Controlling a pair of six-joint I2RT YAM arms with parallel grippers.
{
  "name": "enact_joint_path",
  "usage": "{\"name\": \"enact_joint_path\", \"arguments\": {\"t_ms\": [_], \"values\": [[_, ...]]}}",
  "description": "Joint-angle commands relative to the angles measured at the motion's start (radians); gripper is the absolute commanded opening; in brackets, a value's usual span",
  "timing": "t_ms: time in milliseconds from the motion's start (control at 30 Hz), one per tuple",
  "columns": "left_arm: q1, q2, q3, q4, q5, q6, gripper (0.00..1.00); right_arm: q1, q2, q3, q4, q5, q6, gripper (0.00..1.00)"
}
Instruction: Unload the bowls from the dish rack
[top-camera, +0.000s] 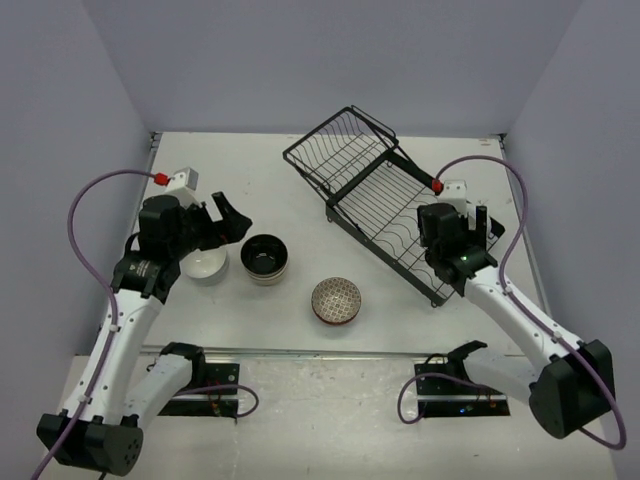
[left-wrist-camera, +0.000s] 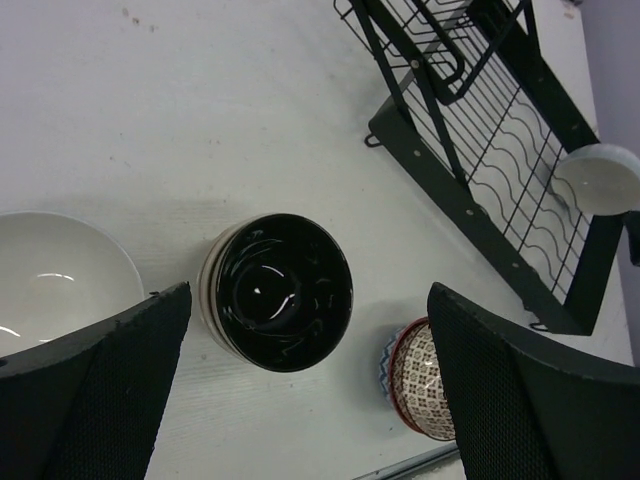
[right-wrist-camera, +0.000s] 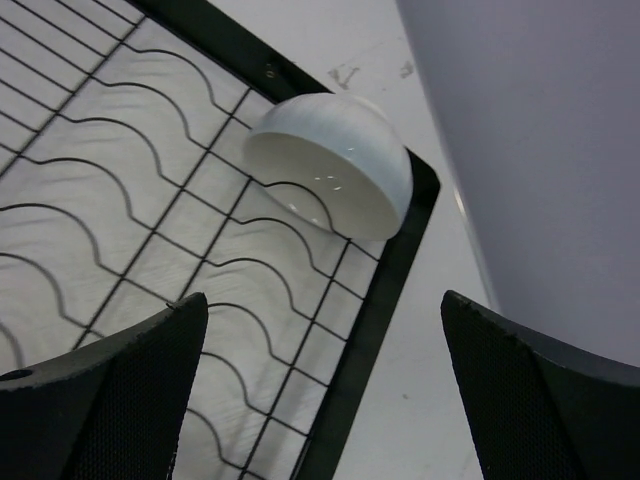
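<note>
White tabletop (top-camera: 250, 180) boxed in by pale lilac walls (top-camera: 300, 60). The large black wire dish rack (top-camera: 385, 205) sits slanted at about 2 o'clock from table centre. Three bowls are already on the table: a plain white round bowl (top-camera: 205, 266) at the left, a tan bowl with glossy black inside (top-camera: 265, 258) just beside it at its 3 o'clock, and a brown speckled-pattern bowl (top-camera: 336, 300) apart at the black one's 4 o'clock. A second white glazed bowl (right-wrist-camera: 325, 170) is in the rack, tipped on its side against the frame at the rack's 4 o'clock corner. In the top view the right arm hides it. The right gripper (right-wrist-camera: 325, 300) hangs over that corner with its jaws wide and nothing held. The left gripper (left-wrist-camera: 308, 295) is also wide and empty, above the black-inside bowl. My read is that the tipped bowl is the risk. Its dome is smooth, so a pinch across the curve could squirt it out over the low frame toward the table's right edge. A finger going too deep could snag the wavy wires and drag or lift the rack. A pinch on the rim looks safer. On the left side, a careless swing could knock the two close-set bowls together.
</note>
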Motion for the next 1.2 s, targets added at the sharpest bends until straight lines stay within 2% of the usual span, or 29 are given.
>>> {"name": "enact_joint_path", "arguments": {"t_ms": [0, 133, 233, 300, 433, 533, 567, 933, 1167], "values": [[-0.033, -0.024, -0.034, 0.027, -0.049, 0.084, 1.00, -0.031, 0.075, -0.017, 0.128, 0.177, -0.218, 0.99], [-0.149, -0.039, -0.080, 0.062, -0.106, 0.102, 1.00, -0.085, 0.160, 0.018, 0.157, 0.204, -0.299, 0.99], [-0.182, -0.036, -0.097, 0.079, -0.081, 0.104, 1.00, -0.090, 0.206, 0.060, 0.130, 0.245, -0.310, 0.99], [-0.184, -0.033, -0.096, 0.082, -0.057, 0.105, 1.00, -0.091, 0.191, 0.049, 0.139, 0.225, -0.339, 0.99], [-0.196, -0.054, -0.085, 0.081, -0.065, 0.114, 1.00, -0.155, 0.188, 0.018, 0.300, 0.185, -0.489, 0.96], [-0.205, -0.070, -0.087, 0.071, -0.082, 0.117, 1.00, -0.202, 0.209, 0.005, 0.430, 0.119, -0.581, 0.90], [-0.208, -0.073, -0.090, 0.070, -0.089, 0.120, 1.00, -0.205, 0.221, 0.003, 0.447, 0.115, -0.592, 0.86], [-0.220, -0.057, -0.128, 0.091, -0.137, 0.134, 1.00, -0.212, 0.335, 0.015, 0.504, 0.052, -0.620, 0.82], [-0.220, -0.065, -0.134, 0.091, -0.152, 0.137, 1.00, -0.228, 0.433, -0.021, 0.659, 0.003, -0.767, 0.84]]}}
